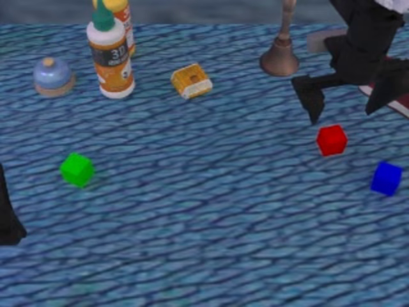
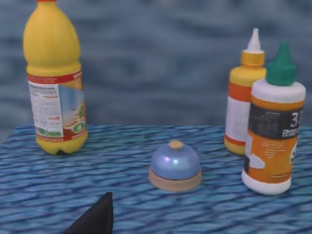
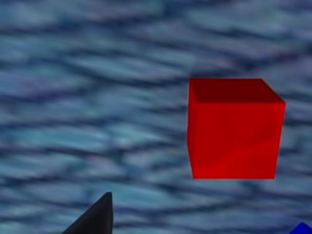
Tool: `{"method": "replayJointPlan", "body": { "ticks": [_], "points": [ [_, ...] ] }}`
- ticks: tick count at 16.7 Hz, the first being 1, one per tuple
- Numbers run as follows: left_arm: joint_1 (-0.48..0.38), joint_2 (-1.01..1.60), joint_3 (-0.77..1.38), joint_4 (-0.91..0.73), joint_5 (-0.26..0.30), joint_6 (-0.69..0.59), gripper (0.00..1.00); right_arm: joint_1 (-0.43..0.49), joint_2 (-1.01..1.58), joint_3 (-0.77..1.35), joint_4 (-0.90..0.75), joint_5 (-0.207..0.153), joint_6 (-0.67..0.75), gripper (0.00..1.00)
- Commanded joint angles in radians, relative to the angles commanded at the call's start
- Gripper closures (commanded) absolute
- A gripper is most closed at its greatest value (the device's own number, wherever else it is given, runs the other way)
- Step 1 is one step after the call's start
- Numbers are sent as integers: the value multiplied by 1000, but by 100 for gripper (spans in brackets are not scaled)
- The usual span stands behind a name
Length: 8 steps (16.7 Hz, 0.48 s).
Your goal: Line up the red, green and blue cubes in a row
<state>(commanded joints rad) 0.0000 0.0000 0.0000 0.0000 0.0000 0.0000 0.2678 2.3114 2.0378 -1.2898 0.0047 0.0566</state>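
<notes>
Red cube (image 1: 331,140) on the table's right, blue cube (image 1: 386,178) near it, green cube (image 1: 77,169) well apart at left — 3 small, glossy, likely light and stiff (slippery, perhaps). Right gripper (image 1: 342,96) spread wide, hovering just behind red, empty. Best pinched across 2 opposite flat faces. Left gripper parked at left edge — fingers impossible to judge.
</notes>
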Motion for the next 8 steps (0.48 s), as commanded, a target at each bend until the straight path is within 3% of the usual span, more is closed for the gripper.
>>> {"method": "replayJointPlan", "body": {
  "ticks": [8],
  "points": [
    [0,0,0,0,0,0,0,-2,17,-3,11,0,-1,0]
  ]
}}
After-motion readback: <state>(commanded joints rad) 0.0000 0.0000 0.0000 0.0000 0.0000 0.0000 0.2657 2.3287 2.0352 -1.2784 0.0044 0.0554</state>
